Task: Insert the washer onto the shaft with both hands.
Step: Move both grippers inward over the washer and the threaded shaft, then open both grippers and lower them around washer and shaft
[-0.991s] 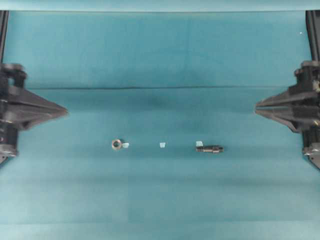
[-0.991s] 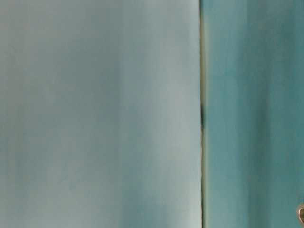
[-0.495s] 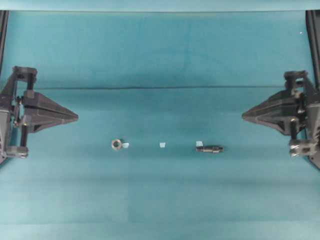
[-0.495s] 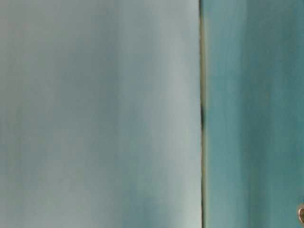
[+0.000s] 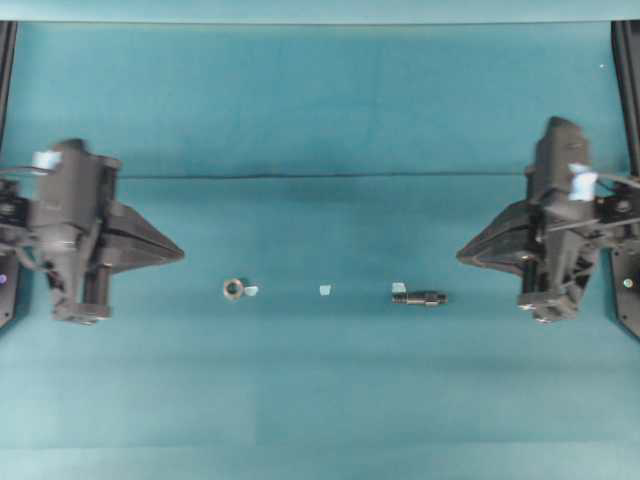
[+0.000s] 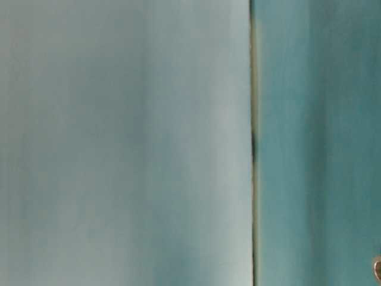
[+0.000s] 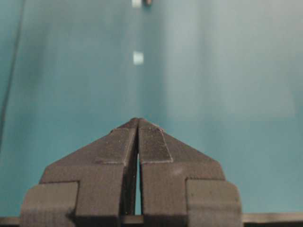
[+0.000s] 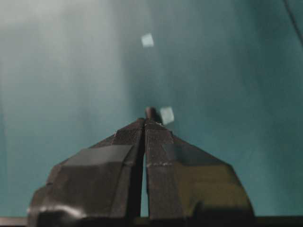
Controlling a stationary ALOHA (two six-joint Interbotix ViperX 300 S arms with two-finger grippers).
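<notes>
Both tools clenched empty: left tool (image 5: 180, 253) should open over washer (image 5: 233, 289), right tool (image 5: 461, 255) over shaft (image 5: 420, 297) (both lie loose on worktop (image 5: 320, 400)).

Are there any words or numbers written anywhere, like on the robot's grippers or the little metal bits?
None: no view shows any readable word, number or sign.
The small pale blue tape squares on the teal table are blank.
The tiny grey metal ring and the short dark grey stepped metal shaft are too small to show any marking.
The black left gripper and black right gripper carry no lettering.
</notes>
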